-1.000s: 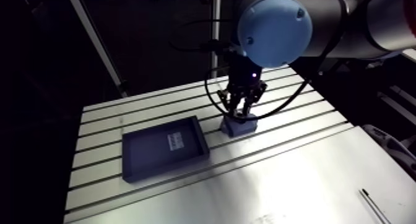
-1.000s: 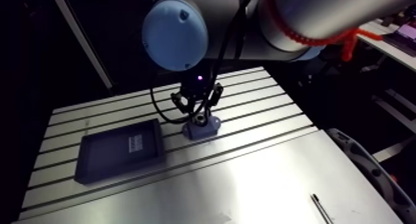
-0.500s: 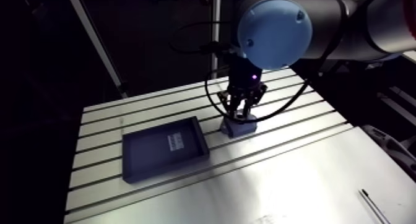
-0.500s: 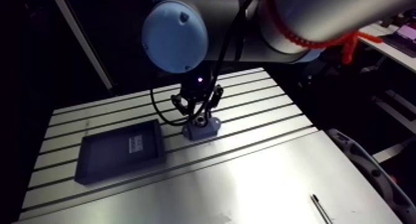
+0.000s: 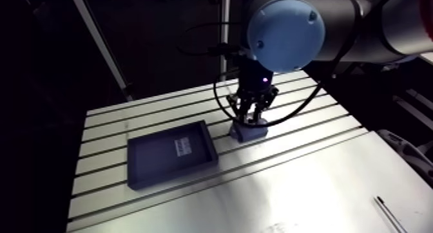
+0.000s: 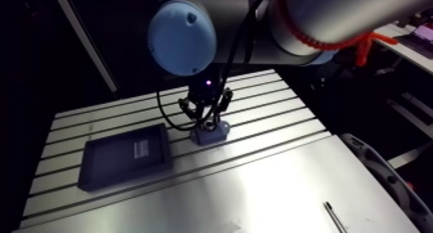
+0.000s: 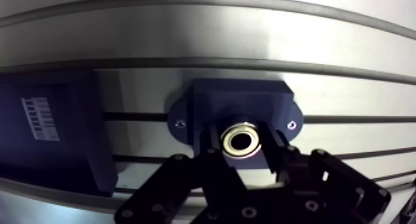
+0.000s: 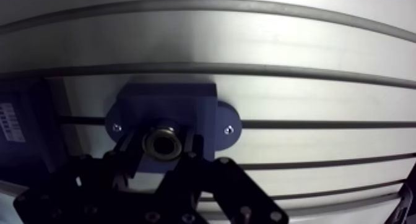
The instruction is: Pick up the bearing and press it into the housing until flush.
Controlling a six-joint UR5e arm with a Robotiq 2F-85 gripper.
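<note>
End effector (image 5: 251, 118) clamped narrow on bearing (image 7: 241, 142), fingers on its outer rim, directly over housing (image 7: 238, 101) bore. Cannot tell if it is seated or just above. Bearing looks like a small metal ring: stiff, probably smooth and slippery, light. The rim grip suits it; the push should be straight down and even, since a tilt would likely jam it. Housing looks plastic, with a flange and two screws, sitting on the slotted surface (image 5: 309, 177). Tray (image 5: 169, 153) lies near on one side, not touching. Open surface on the other sides, edges well apart.
</note>
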